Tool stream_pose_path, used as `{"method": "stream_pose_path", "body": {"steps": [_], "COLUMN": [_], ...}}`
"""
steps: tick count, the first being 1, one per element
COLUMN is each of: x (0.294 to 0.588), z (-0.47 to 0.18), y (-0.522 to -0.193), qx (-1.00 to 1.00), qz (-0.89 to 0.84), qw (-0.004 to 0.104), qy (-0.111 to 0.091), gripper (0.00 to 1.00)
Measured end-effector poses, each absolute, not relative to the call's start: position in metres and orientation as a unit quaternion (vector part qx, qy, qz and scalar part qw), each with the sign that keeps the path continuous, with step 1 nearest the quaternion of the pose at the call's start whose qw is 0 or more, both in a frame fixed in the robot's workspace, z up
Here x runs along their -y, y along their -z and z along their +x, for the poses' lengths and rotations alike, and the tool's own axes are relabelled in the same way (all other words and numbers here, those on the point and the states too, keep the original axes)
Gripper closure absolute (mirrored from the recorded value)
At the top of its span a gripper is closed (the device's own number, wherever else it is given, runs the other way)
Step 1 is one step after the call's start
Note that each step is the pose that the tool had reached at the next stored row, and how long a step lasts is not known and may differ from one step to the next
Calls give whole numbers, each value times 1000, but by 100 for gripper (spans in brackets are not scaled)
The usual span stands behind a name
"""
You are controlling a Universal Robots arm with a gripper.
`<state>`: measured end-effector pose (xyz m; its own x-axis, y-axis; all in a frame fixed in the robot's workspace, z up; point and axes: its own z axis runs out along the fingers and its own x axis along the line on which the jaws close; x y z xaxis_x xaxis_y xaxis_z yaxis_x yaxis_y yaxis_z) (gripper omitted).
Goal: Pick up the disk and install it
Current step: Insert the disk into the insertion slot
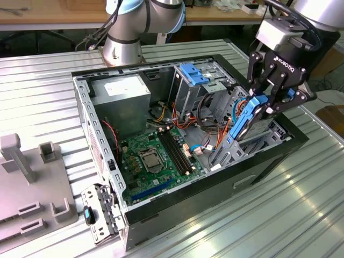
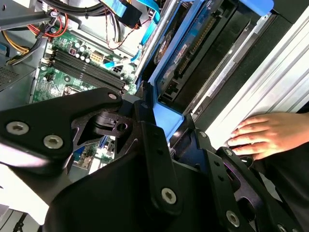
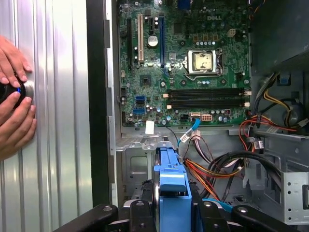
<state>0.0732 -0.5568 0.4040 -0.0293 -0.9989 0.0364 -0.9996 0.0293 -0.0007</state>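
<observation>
My gripper (image 1: 267, 105) is shut on the disk (image 1: 246, 119), a dark drive framed by bright blue rails. I hold it tilted over the open computer case (image 1: 269, 156), at the exterior view's right. Its lower end reaches down into the drive bay beside the orange and red cables. In the first wrist view the blue rail (image 3: 172, 176) stands between my black fingers (image 3: 208, 212), lower in the picture than the motherboard. The second wrist view looks along the disk's dark body (image 2: 193, 50) and blue edge, with a finger (image 2: 145, 121) pressed against it.
Inside the case lie a green motherboard (image 1: 158, 156), a grey power supply (image 1: 121, 99) and a metal cage with light-blue latches (image 1: 194, 74). A person's hands (image 3: 14, 111) rest on the ribbed metal table (image 1: 279, 215) by the case. Grey fixtures (image 1: 32, 183) stand at the exterior view's left.
</observation>
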Motion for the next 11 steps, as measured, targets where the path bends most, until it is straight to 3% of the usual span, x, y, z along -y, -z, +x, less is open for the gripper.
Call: {"method": "stream_pose_path", "body": {"steps": [11], "x": [557], "z": [73], "y": [-399], "qx": [717], "qz": [697], "qw": [13], "qy": [-13], "gripper": [63]}}
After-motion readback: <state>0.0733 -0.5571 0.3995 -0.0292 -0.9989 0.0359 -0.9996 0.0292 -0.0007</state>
